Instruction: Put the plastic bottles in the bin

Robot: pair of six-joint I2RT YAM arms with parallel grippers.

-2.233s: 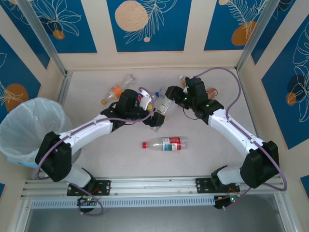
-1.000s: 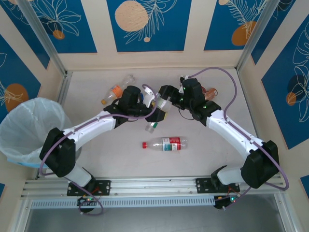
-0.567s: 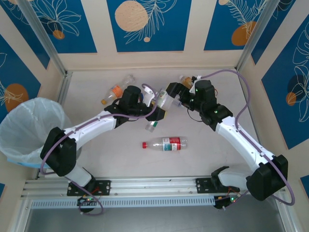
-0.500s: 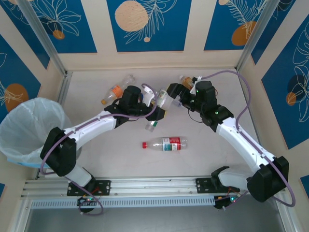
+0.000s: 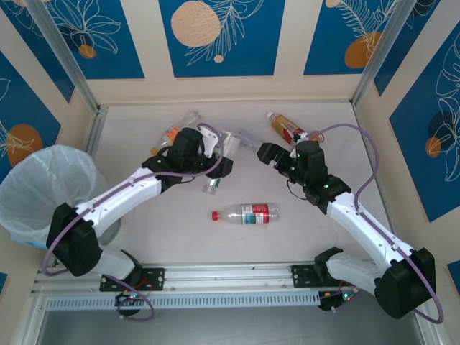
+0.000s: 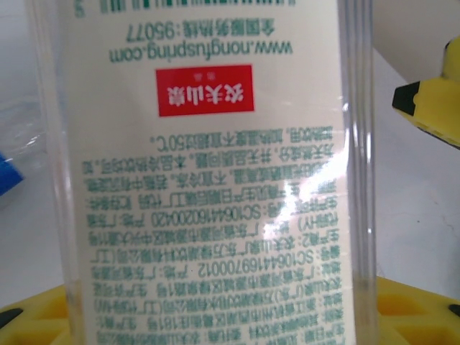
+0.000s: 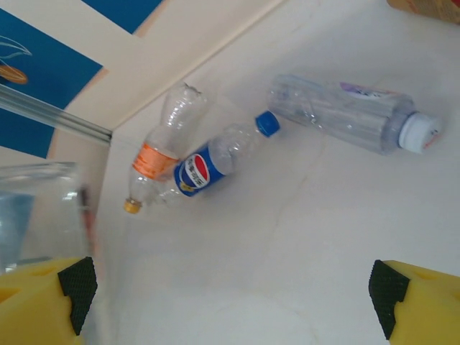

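Note:
My left gripper (image 5: 218, 165) is shut on a clear plastic bottle (image 5: 211, 184) with green print and holds it well above the table's middle; its white printed label (image 6: 208, 180) is pressed close to the left wrist camera. My right gripper (image 5: 264, 152) (image 7: 230, 295) stands open to its right with nothing between its fingers. A red-capped, red-labelled bottle (image 5: 246, 213) lies in front of both. The right wrist view shows an orange-labelled bottle (image 7: 154, 162), a blue-labelled bottle (image 7: 215, 159) and a clear white-capped bottle (image 7: 345, 115) lying on the table. The bag-lined bin (image 5: 43, 190) stands at the left edge.
An amber bottle (image 5: 284, 128) lies at the back right near the wall. The orange-labelled bottle (image 5: 172, 134) sits by the left arm's wrist. Walls and metal posts close in the back and sides. Open table lies between the red-capped bottle and the bin.
The right gripper opened, let go of the bottle and drew back to the right. The left gripper took the bottle and shifted it left.

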